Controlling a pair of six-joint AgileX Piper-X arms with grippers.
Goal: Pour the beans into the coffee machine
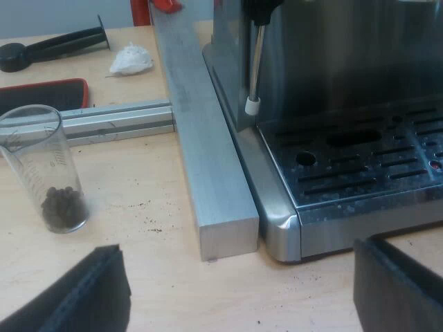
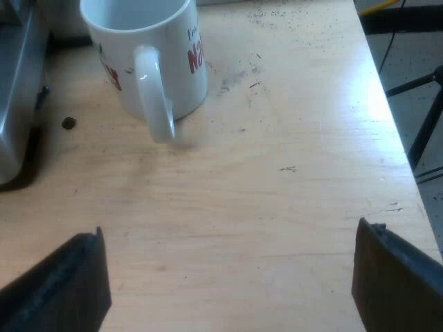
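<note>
A clear measuring glass (image 1: 47,169) stands upright on the wooden table with a small heap of coffee beans (image 1: 61,205) at its bottom. The espresso machine (image 1: 332,104) stands beside an aluminium bar (image 1: 204,152), its drip tray (image 1: 360,159) and steam wand (image 1: 255,69) facing me. My left gripper (image 1: 242,294) hangs open low over the table, short of the glass and the machine's corner, with nothing between its fingers. My right gripper (image 2: 228,283) is open over bare table, a little away from a white mug (image 2: 149,55) with red lettering.
A black-handled tool (image 1: 55,45), a crumpled white tissue (image 1: 131,60) and a black mat with a red rim (image 1: 45,93) lie beyond the glass. A loose bean (image 2: 68,123) lies by the mug, beside the machine's side (image 2: 17,111). The table edge (image 2: 394,138) runs close to the right gripper.
</note>
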